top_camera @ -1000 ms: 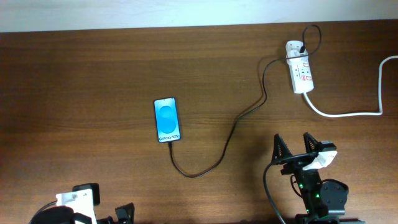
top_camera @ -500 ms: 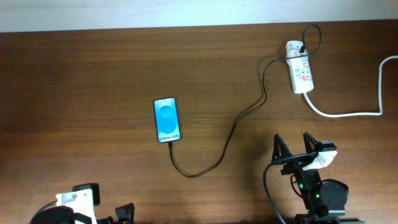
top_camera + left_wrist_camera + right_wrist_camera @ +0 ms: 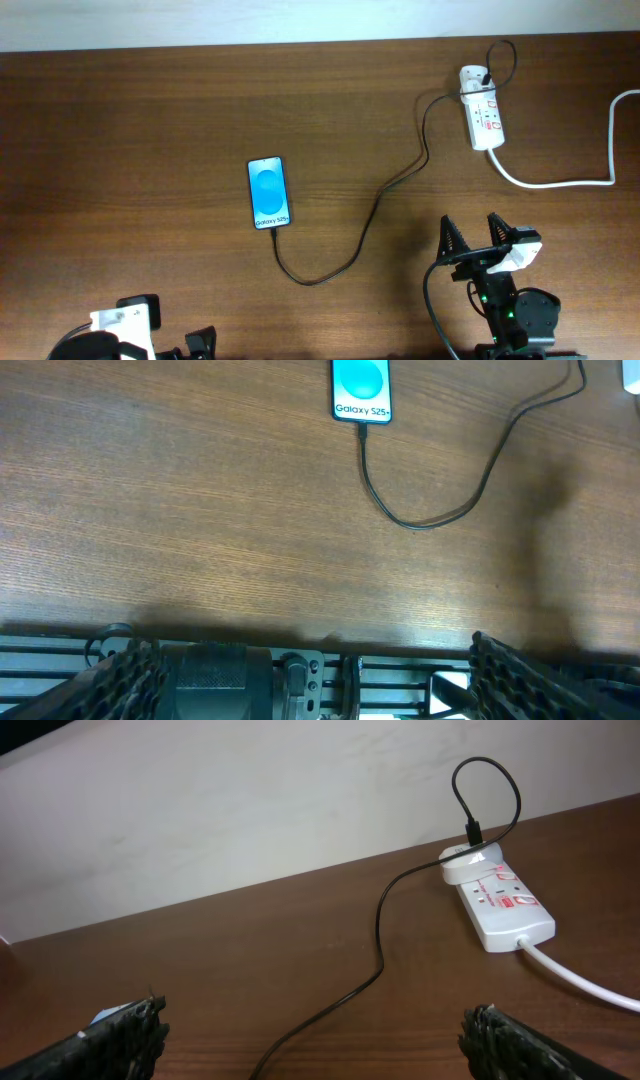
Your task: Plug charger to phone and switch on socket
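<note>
The phone (image 3: 269, 192) lies flat mid-table with its blue screen lit; the left wrist view has it at the top (image 3: 361, 388). The charger (image 3: 372, 208), a thin black cable, runs from the phone's lower edge, where its connector tip (image 3: 361, 428) meets the phone, loops and climbs to the socket (image 3: 483, 110). The socket (image 3: 502, 902) is a white strip with red switch marks at the far right. My right gripper (image 3: 471, 234) stands open near the front edge, well short of the socket, nothing between its fingers. My left gripper (image 3: 312, 652) is open at the front left, far from the phone.
A thick white cord (image 3: 560, 182) leaves the socket's near end and curves off the right side. A pale wall (image 3: 250, 800) backs the table's far edge. The left arm's body (image 3: 125, 322) sits at the bottom left corner.
</note>
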Controlling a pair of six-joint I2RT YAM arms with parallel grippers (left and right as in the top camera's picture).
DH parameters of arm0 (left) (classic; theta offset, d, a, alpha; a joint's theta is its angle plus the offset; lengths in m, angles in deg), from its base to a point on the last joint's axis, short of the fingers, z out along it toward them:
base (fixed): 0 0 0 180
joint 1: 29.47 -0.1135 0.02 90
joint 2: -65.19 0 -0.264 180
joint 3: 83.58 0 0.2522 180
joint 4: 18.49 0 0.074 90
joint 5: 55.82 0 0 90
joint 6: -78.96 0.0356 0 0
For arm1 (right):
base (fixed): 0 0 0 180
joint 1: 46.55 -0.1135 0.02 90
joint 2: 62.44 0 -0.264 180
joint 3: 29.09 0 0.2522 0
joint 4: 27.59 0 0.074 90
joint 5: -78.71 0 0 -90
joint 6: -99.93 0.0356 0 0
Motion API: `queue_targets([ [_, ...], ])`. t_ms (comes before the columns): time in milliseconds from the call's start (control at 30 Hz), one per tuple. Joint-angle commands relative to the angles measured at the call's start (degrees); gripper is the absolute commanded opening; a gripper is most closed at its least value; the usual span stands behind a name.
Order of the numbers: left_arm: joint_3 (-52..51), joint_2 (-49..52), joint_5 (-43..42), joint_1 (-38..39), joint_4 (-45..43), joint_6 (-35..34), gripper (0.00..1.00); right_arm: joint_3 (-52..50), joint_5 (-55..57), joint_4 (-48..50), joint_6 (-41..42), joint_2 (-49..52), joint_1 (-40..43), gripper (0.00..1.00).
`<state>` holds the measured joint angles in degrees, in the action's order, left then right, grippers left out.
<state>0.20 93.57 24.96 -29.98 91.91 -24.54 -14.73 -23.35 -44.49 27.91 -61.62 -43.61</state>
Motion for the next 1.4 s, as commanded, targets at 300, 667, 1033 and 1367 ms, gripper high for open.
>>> queue_targets([
  [300,-0.07,-0.63,2.43,0.00,-4.09,-0.76,0.99,-0.28,-0.79,-0.31,-0.11,-0.52,-0.20,0.98],
  [667,-15.02,-14.43,4.11,0.02,-26.82,-0.76,0.99,-0.28,-0.79,-0.28,-0.11,-0.52,-0.20,0.98],
  [1033,-41.72,-24.59,1.66,0.04,-53.51,-0.79,0.99,-0.28,-0.79,-0.31,-0.11,-0.52,-0.20,0.98],
  [1367,-58.12,-26.18,1.60,1.97,-78.25,-0.76,0.99,-0.28,-0.79,-0.28,-0.11,-0.52,-0.20,0.98],
])
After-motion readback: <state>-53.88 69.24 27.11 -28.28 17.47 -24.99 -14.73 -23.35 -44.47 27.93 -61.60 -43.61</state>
